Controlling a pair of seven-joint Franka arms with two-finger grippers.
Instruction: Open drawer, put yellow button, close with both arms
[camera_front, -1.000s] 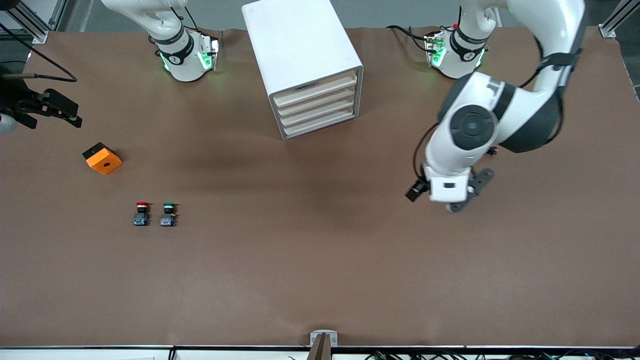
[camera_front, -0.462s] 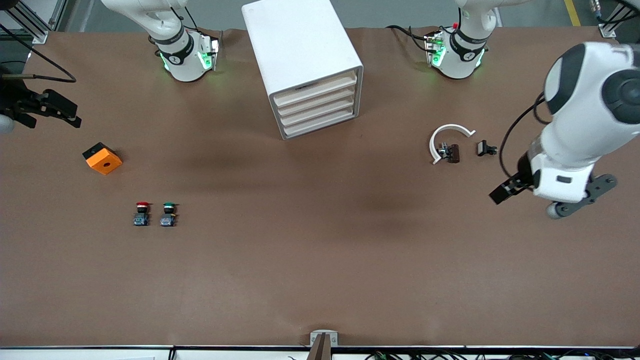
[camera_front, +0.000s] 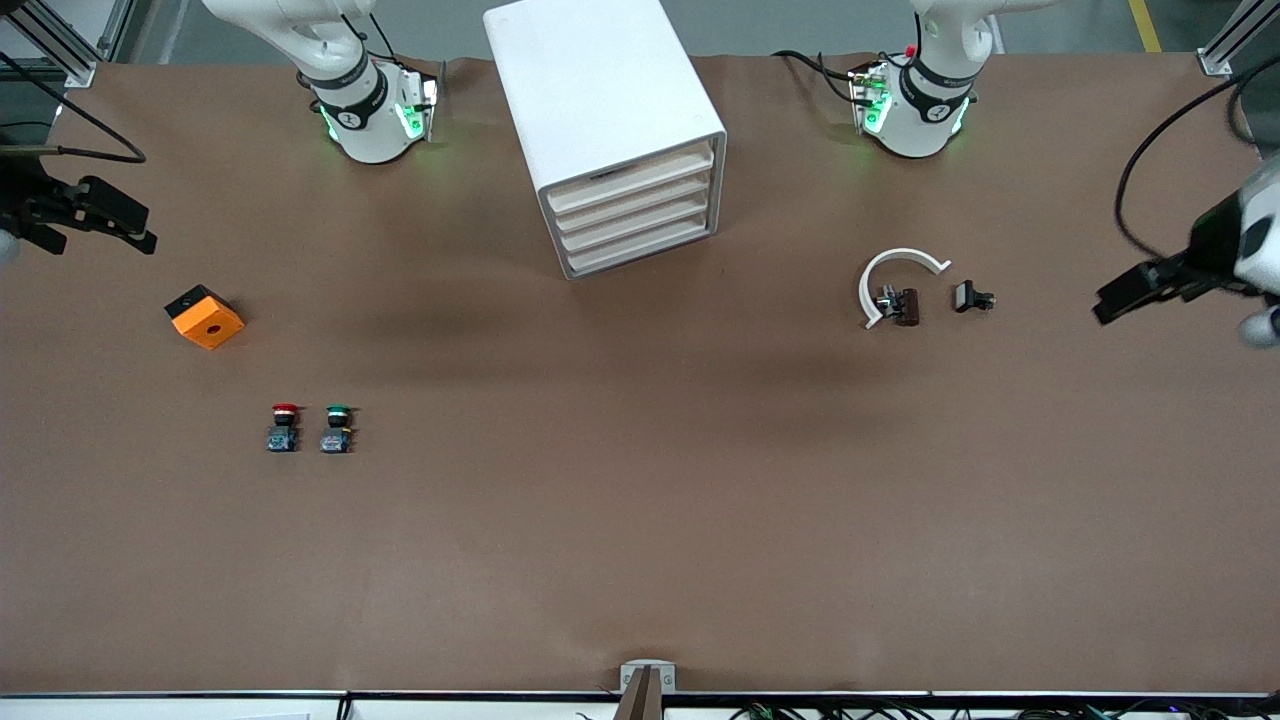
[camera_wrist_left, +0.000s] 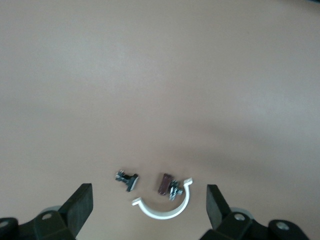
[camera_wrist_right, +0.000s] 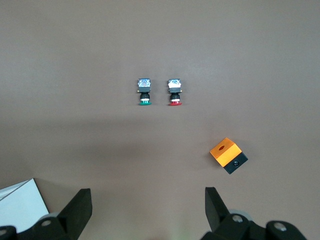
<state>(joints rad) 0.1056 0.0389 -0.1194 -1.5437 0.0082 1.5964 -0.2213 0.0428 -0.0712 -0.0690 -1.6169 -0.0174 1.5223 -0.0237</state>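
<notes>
The white cabinet (camera_front: 600, 90) stands at the table's robot side, between the two bases. Its uppermost drawer (camera_front: 628, 180) is shut, like the three below it. The yellow button lies toward the right arm's end of the table. My left gripper (camera_front: 1125, 295) is open and empty, up over the left arm's end of the table; in the left wrist view (camera_wrist_left: 147, 200) its fingers stand wide apart. My right gripper (camera_front: 125, 222) is open and empty over the right arm's end of the table; it also shows in the right wrist view (camera_wrist_right: 147, 200).
A red-capped button (camera_front: 284, 428) and a green-capped button (camera_front: 338, 428) stand side by side. The yellow button (camera_front: 205, 317) lies nearer the right arm's end. A white half-ring (camera_front: 893, 270), a brown part (camera_front: 905, 306) and a small black part (camera_front: 970, 297) lie toward the left arm's end.
The left arm has swung from over the half-ring out to the left arm's end of the table, uncovering the half-ring and small parts. The right gripper has barely moved.
</notes>
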